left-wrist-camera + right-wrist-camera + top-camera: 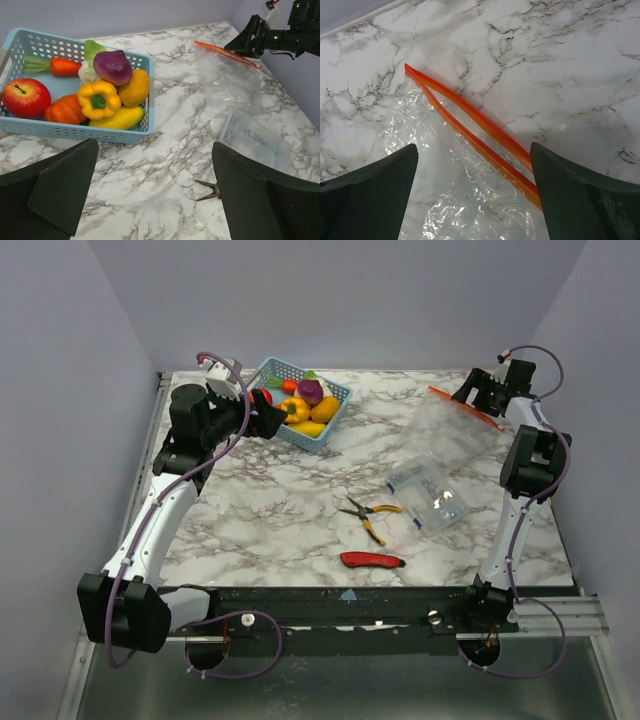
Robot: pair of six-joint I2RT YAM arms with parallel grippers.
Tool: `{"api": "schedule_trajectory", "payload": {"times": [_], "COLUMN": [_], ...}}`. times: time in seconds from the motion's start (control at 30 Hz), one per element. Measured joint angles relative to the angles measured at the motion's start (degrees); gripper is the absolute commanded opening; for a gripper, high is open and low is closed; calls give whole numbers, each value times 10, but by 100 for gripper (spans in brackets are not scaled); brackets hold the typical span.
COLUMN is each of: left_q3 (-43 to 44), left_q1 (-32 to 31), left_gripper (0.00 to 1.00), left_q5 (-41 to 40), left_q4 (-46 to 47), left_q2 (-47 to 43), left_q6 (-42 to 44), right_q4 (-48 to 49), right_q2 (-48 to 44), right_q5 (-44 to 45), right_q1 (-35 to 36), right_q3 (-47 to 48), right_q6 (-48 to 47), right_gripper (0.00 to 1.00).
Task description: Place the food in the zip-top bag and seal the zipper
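Observation:
The food point(98, 98), toy fruits and vegetables, lies in a light blue mesh basket point(75, 131): red apple point(26, 97), carrot point(62, 66), purple piece point(114, 66), yellow pepper. In the top view the food point(310, 400) sits at the back left. My left gripper point(155, 165) is open and empty just in front of the basket, also seen from above point(272, 420). The zip-top bag point(465, 200) lies flat at the back right point(450, 425). Its zipper point(470, 120) shows two strips slightly apart. My right gripper point(472, 165) is open just above the bag near the zipper point(465, 408).
A stiff clear packet point(430, 495) lies right of centre. Yellow-handled pliers point(368, 512) and a red utility knife point(372, 560) lie near the front middle. Walls close the table at the left, back and right.

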Motion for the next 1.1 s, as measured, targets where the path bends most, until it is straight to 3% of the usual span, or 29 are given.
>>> {"api": "schedule_trajectory", "payload": {"times": [0.3,0.5,0.63,0.8,1.0,1.1], "left_q3": [3,3,3,9,13,13], "left_q1": [-2,-2,-5,-6,-8,-9], "left_gripper": [99,98,99,99,99,99], "left_q5": [15,25,27,33,38,38], "left_q4": [-7,-9,-9,-11,-19,-23], "left_q2": [35,42,43,56,59,59], "left_q6": [-4,-11,-13,-16,-16,-16], "right_q4": [18,41,42,47,50,49], "right_q2": [0,0,0,0,0,0], "right_q5": [-36,-29,21,77,110,114], "right_q1": [0,8,24,51,66,67], "right_q3": [-35,-52,-53,-53,-52,-47], "right_q6": [-55,-96,-139,-173,-186,-186], "right_gripper": [83,65,55,35,21,5]}}
